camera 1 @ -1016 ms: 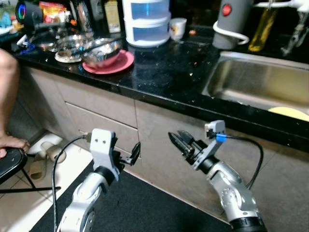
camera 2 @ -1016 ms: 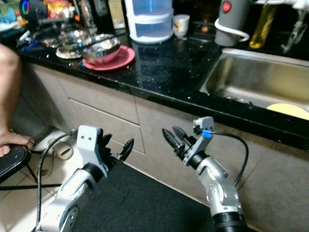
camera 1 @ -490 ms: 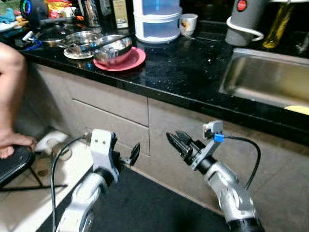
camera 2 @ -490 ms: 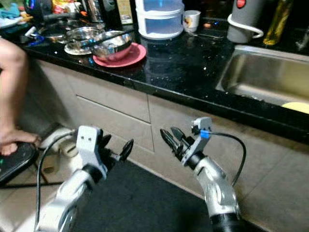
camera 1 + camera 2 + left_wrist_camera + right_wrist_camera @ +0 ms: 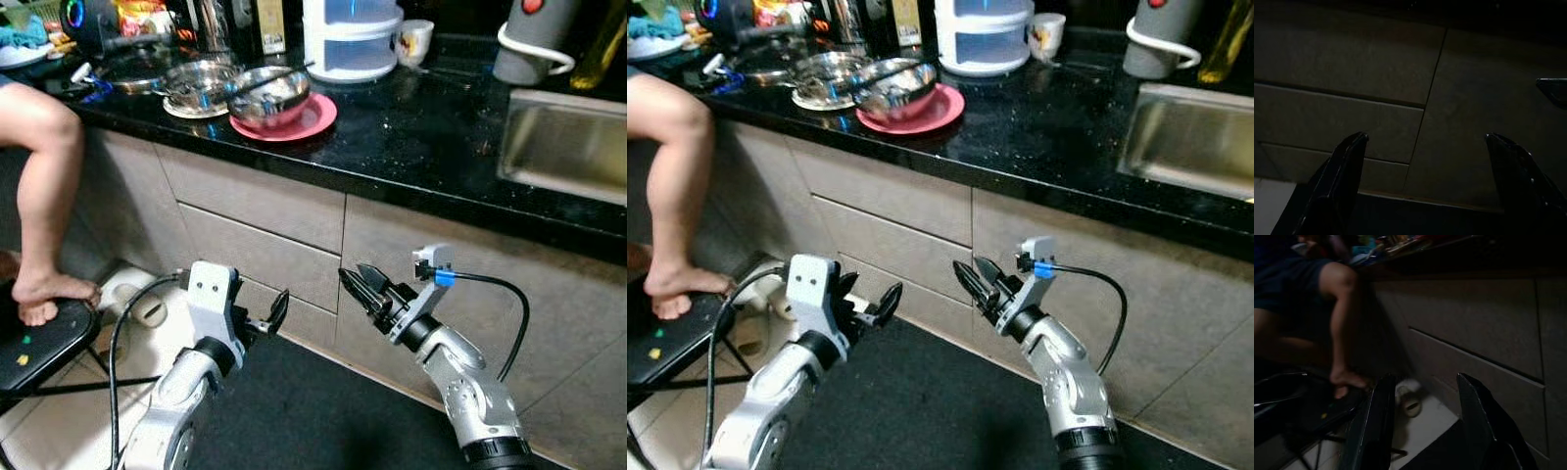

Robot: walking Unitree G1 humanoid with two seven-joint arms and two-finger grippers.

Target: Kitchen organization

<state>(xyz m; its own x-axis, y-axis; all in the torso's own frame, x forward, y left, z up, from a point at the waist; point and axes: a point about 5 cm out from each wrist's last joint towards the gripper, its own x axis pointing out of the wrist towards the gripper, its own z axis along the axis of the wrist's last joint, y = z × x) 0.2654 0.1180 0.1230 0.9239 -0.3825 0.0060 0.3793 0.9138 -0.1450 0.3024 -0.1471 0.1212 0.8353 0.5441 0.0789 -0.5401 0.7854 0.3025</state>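
Note:
A black stone counter (image 5: 421,147) carries a pink plate (image 5: 315,117) with a steel bowl (image 5: 269,91) on it. Beside it lies another steel dish (image 5: 199,78). Behind them stand a white stacked container (image 5: 351,39) and a mug (image 5: 416,37). Both my arms are raised low in front of the grey cabinet drawers (image 5: 255,201), well below the counter top. My left gripper (image 5: 267,317) is open, its black fingers (image 5: 1342,176) spread wide and holding nothing. My right gripper (image 5: 359,283) is open and holds nothing, its fingers (image 5: 1378,421) pointing at the cabinet.
A steel sink (image 5: 563,142) is set into the counter at the right, with a grey kettle (image 5: 534,39) behind it. A person's bare leg (image 5: 44,186) rests on a black stool (image 5: 39,343) at the left. A dark mat (image 5: 284,411) lies below, and slippers (image 5: 147,308) lie by the cabinet foot.
The whole view has shifted, so the counter and dishes now sit further right and the person's leg shows more. Both grippers keep the same open pose.

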